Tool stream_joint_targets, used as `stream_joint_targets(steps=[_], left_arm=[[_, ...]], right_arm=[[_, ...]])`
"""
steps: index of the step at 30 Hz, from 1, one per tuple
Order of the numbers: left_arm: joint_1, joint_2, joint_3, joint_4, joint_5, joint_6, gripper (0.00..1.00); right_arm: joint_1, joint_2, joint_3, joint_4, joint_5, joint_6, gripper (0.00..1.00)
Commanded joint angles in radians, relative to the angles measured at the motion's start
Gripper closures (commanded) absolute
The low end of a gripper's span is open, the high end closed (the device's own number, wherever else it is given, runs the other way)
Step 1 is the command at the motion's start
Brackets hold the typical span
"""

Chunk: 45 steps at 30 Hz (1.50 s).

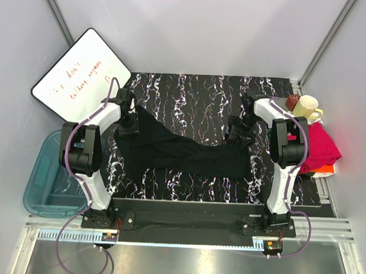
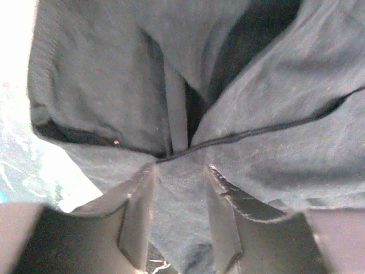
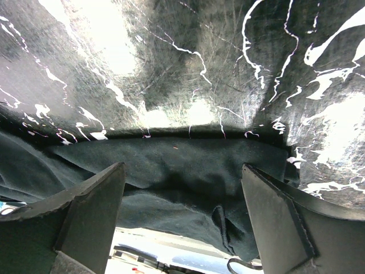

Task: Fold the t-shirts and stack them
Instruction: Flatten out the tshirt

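Observation:
The black t-shirt (image 1: pixel 182 154) lies stretched across the marbled table (image 1: pixel 197 92), sagging in the middle. My left gripper (image 1: pixel 130 119) is at its far left corner. In the left wrist view the left gripper (image 2: pixel 179 168) has its jaws about half apart, with smooth cloth of the black t-shirt (image 2: pixel 274 142) lying between the fingers (image 2: pixel 137 211). My right gripper (image 1: pixel 241 132) is at the shirt's right end. In the right wrist view the right gripper (image 3: pixel 182 168) stands wide open over the hem of the black t-shirt (image 3: pixel 199 194). The magenta-pink t-shirt (image 1: pixel 319 149) lies on an orange piece (image 1: pixel 325 170) at the table's right edge.
A cream mug (image 1: pixel 306 107) and a brown object (image 1: pixel 292 102) stand at the back right corner. A whiteboard (image 1: pixel 79 75) leans at the back left. A blue plastic bin (image 1: pixel 48 173) sits off the table's left side. Grey walls close in on both sides.

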Motion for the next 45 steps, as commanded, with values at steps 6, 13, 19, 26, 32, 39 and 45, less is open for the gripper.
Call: stream_joint_targets(steps=[6,13,19,26,32,39,45], left_arm=[[0.0,-0.012,-0.068,0.023,0.043,0.014,0.66],[0.0,-0.053,-0.08,0.019,0.032,0.014,1.0],[0.0,-0.159,-0.007,-0.003,-0.015,-0.012,1.0],[0.0,-0.259,0.121,-0.001,-0.083,-0.102,1.0],[0.0,-0.28,0.153,0.0,-0.08,-0.102,1.0],[0.0,-0.323,0.204,0.004,-0.08,-0.11,1.0],[0.0,-0.323,0.227,-0.004,-0.071,-0.108,1.0]], right_arm=[[-0.002,0.004,0.031,-0.005,-0.015,-0.012,0.09],[-0.001,0.001,0.032,-0.004,-0.018,-0.006,0.09],[-0.002,-0.005,0.018,-0.001,-0.01,-0.003,0.09],[-0.002,-0.009,-0.004,-0.005,0.059,0.026,0.11],[-0.001,-0.016,-0.006,0.002,0.111,0.03,0.12],[0.003,0.06,-0.018,-0.004,0.122,0.014,0.59],[0.027,0.005,-0.025,-0.016,0.211,-0.018,0.42]])
